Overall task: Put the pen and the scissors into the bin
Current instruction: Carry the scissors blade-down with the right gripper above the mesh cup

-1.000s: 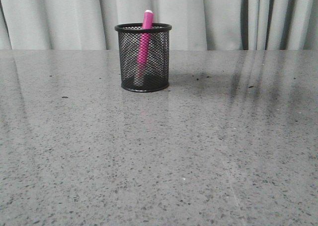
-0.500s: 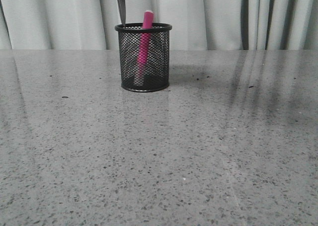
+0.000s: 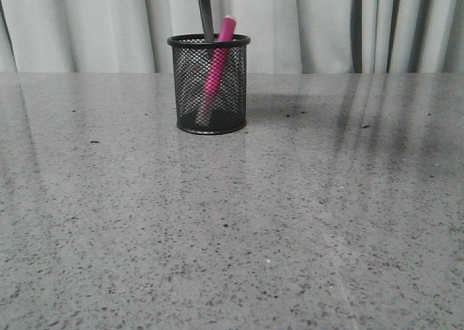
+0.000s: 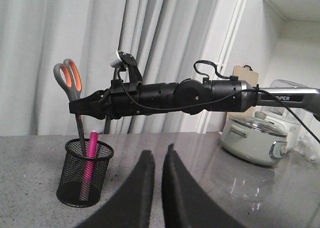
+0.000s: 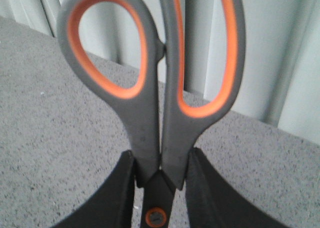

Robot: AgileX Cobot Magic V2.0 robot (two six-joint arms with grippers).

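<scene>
Holding the scissors (image 5: 160,87) tight between the right fingers (image 5: 159,193), clamped on both sides just below the two loops, near the orange screw. Handles up, grey with orange inside. Blades pointing down into the bin (image 3: 209,83), with the tips already past the black rim. Seen from the left wrist camera, the right arm (image 4: 200,95) reaching across above the bench (image 3: 290,221), the scissors (image 4: 72,102) hanging straight down from its tip over the bin (image 4: 84,180).

Standing inside the same bin, the pen (image 3: 216,69), pink, leaning to one side, its pale cap poking out over the rim. Touching or almost touching the scissors' blade (image 3: 206,14) near the rim; hard to tell which. In the left wrist camera, the pen (image 4: 90,160) just beside the dark blade, both in the cup.

Left fingers (image 4: 157,160) low in their own camera, nearly together, only a thin gap between them, holding nothing. Well apart from the bin, which sits off to one side of them.

Counting: one pair of scissors, one pen, one bin. Also one pot (image 4: 255,138), pale green-white with a lid, on the bench far from the bin. Behind everything, grey curtains (image 3: 87,25).
</scene>
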